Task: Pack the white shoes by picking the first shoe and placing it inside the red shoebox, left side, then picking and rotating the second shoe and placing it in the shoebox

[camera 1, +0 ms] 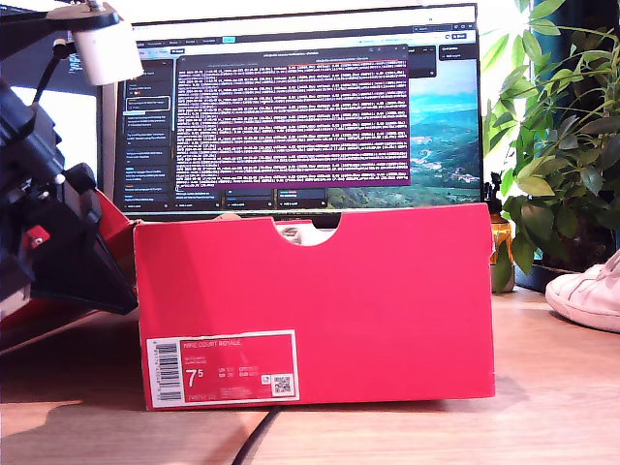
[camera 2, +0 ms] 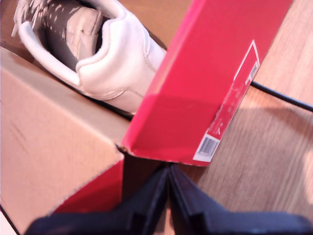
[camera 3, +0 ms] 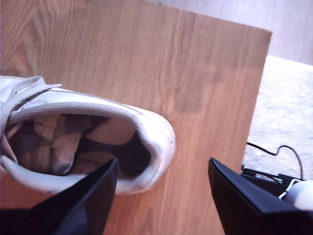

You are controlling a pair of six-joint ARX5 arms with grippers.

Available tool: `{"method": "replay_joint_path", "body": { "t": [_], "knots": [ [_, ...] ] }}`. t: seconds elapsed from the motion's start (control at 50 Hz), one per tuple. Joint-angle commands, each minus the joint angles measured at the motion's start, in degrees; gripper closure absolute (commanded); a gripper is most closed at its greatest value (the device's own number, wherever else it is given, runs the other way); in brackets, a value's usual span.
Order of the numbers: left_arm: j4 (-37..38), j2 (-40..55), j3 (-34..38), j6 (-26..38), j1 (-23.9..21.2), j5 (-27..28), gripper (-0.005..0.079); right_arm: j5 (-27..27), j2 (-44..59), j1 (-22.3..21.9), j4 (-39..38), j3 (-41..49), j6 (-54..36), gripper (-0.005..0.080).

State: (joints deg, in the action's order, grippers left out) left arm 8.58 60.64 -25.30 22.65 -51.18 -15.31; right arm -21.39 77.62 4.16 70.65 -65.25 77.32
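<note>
On the desk, the red shoebox (camera 1: 320, 300) stood open with one white shoe (camera 2: 98, 54) already inside. The first gripper (camera 2: 168, 196) hung above the box corner, jaws pressed together, holding nothing. The second gripper (camera 3: 161, 196) was spread wide around the heel of the other shoe (camera 3: 83, 142), at the exterior view's right. Judgement: seat both fingers around the heel collar before closing. Nearby were a monitor (camera 1: 300, 107), plant (camera 1: 562, 126) and cable (camera 1: 254, 436); the box wall must be cleared.
</note>
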Motion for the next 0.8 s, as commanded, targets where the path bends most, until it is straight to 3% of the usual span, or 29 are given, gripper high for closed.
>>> {"method": "replay_joint_path", "body": {
  "t": [0.0, 0.2, 0.46, 0.68, 0.78],
  "knots": [
    [-0.46, 0.48, -0.66, -0.39, 0.07, 0.07, 0.0761, 0.31, 0.22, -0.31, -1.46, 2.73, 0.31, 0.0211],
    [-0.46, 0.48, -0.66, -0.39, 0.07, 0.07, 0.0762, 3.87, 0.22, -2.14, -9.18, 9.33, 0.26, 0.0211],
    [-0.46, 0.48, -0.66, -0.39, 0.07, 0.04, 0.0762, 4.42, 0.22, -4.15, -17.84, 17.03, 0.24, 0.0241],
    [-0.46, 0.48, -0.66, -0.39, 0.07, 0.07, 0.0762, 5.81, 0.28, -4.37, -27.17, 22.58, 2.21, 0.046],
    [-0.46, 0.48, -0.66, -0.39, 0.07, 0.07, 0.0761, 8.13, 0.76, -5.03, -30.4, 23.71, 2.21, 0.0659]
  ]
}}
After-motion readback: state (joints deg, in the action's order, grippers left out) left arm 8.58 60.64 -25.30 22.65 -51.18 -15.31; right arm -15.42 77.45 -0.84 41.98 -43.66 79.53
